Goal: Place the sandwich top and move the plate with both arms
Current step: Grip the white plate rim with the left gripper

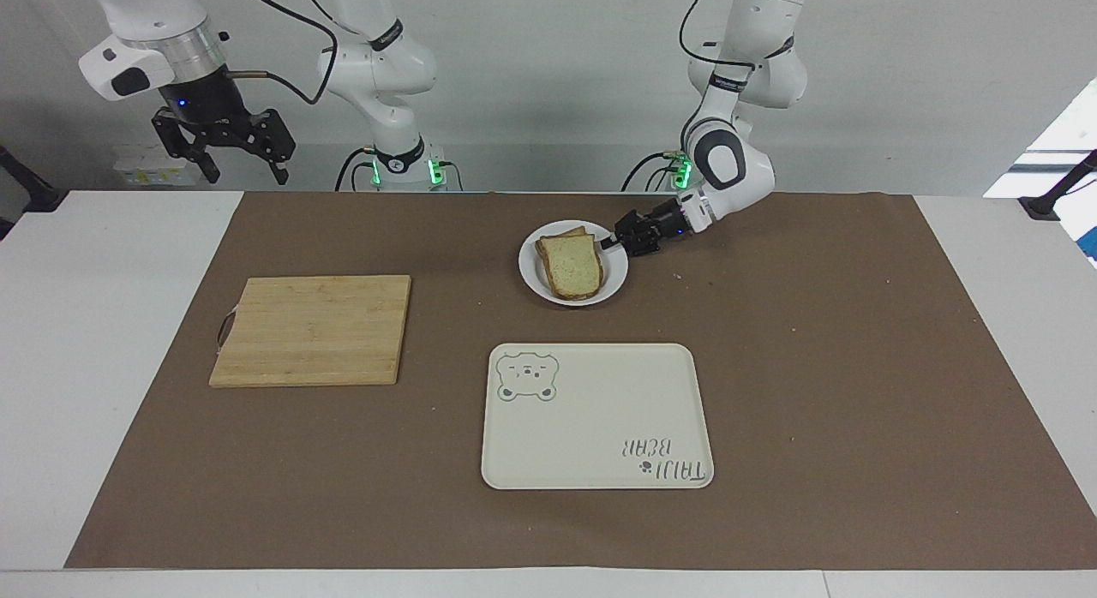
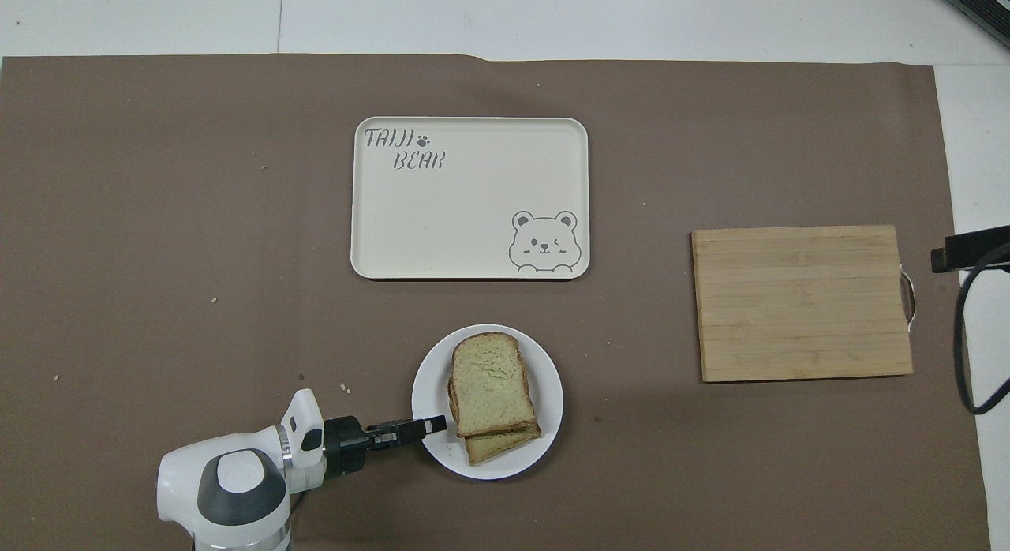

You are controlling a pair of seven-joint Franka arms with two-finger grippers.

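Note:
The sandwich top (image 1: pixel 572 266), a plain speckled slice with a brown crust, lies on another slice on the white plate (image 1: pixel 531 277). The plate stands near the robots' edge of the brown mat. In the overhead view the sandwich top (image 2: pixel 489 385) sits slightly askew on the lower slice, on the plate (image 2: pixel 552 393). My left gripper (image 1: pixel 613 242) is low at the plate's rim on the side toward the left arm's end, and shows in the overhead view (image 2: pixel 435 425) over that rim. My right gripper (image 1: pixel 224 157) is open and empty, raised high at the right arm's end.
A cream tray (image 1: pixel 596 418) with a bear drawing lies farther from the robots than the plate. A wooden cutting board (image 1: pixel 313 328) lies toward the right arm's end of the table. Crumbs dot the mat near the left arm.

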